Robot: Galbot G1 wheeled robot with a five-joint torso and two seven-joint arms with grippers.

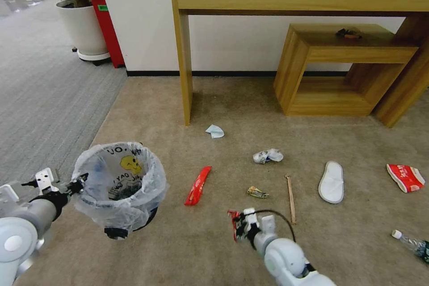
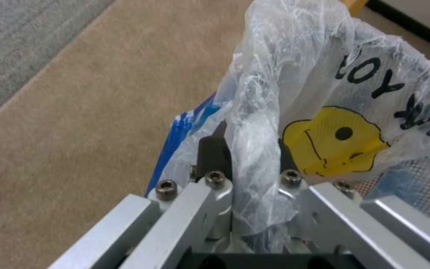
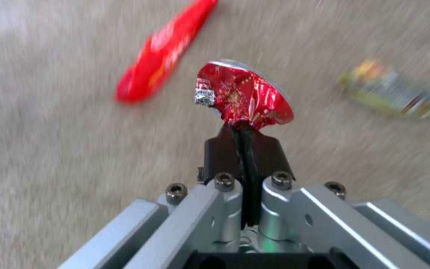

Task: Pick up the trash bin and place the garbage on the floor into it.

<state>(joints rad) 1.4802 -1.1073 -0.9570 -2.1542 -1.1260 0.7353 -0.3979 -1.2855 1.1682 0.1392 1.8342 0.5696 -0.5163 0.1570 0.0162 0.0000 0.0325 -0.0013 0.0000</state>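
Trash bin point(image 1: 119, 183) hangs off the floor point(image 1: 178, 250) at robot's left front, mouth up and tipped slightly toward camera. Left gripper point(image 1: 81, 183) is clenched on bin rim and bag. Bin base mostly hidden by bag. Right gripper point(image 1: 238, 225) is low, centre-right, pinching a crumpled red wrapper point(image 3: 242, 95), clear of carpet. Long red wrapper point(image 1: 198, 185) lies w/ long axis running away from robot, leaning right. Stick point(image 1: 291, 199) runs away too, leaning slightly left. Bottle point(image 1: 413, 245) is cut off at frame edge. Wrist view is motion-blurred; small yellowish wrapper point(image 1: 257, 192) is hard to read.
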